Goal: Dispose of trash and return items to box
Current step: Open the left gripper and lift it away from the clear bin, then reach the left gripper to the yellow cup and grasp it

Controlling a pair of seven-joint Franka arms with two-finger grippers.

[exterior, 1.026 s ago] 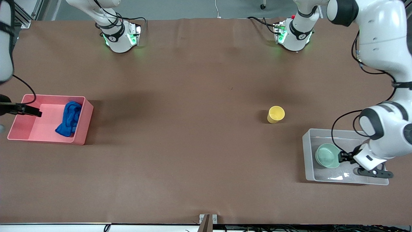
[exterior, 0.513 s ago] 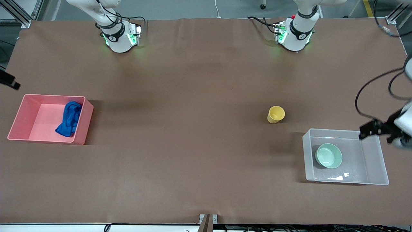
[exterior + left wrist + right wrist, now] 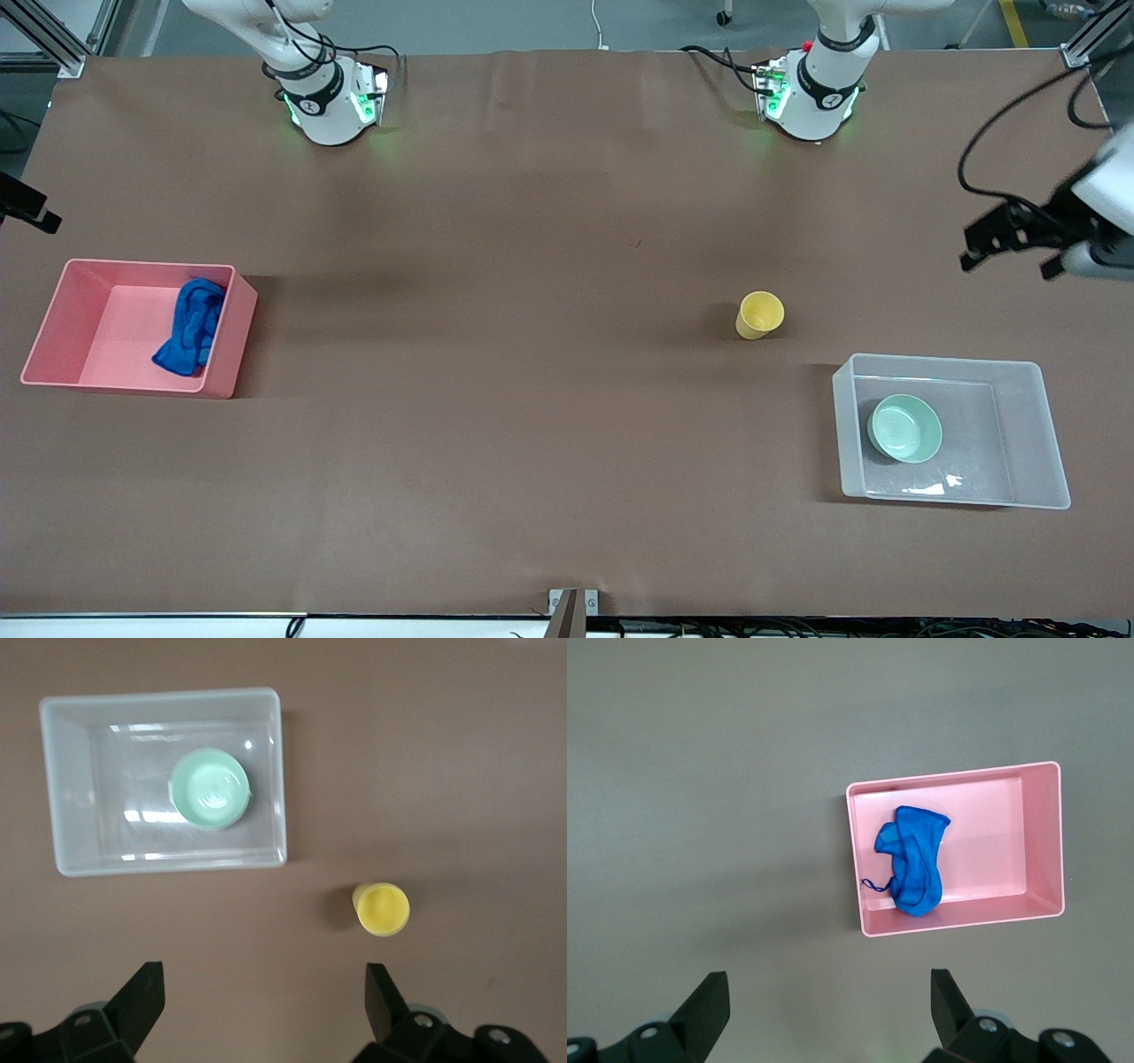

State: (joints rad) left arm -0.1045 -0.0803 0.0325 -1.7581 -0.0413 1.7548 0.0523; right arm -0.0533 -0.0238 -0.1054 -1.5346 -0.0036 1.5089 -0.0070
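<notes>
Mint-green bowl (image 3: 904,429) sits in the clear box (image 3: 1028,439), nearest the front camera; the yellow cup (image 3: 759,315) stands farther off on the table (image 3: 532,266). Blue rag (image 3: 189,326) lies in the pink bin (image 3: 53,315); only the right wrist view shows its string (image 3: 873,883). Left gripper (image 3: 1010,237) and right gripper (image 3: 828,1010) hang high, jaws spread, empty.

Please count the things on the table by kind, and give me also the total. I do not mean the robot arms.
Bins: 2, a pink bin and a clear bin
Cups: 1, a yellow cup, standing on the table
Bowls: 1, a green bowl, in the clear bin
Cloths: 1, a blue cloth, in the pink bin
Total: 5
</notes>
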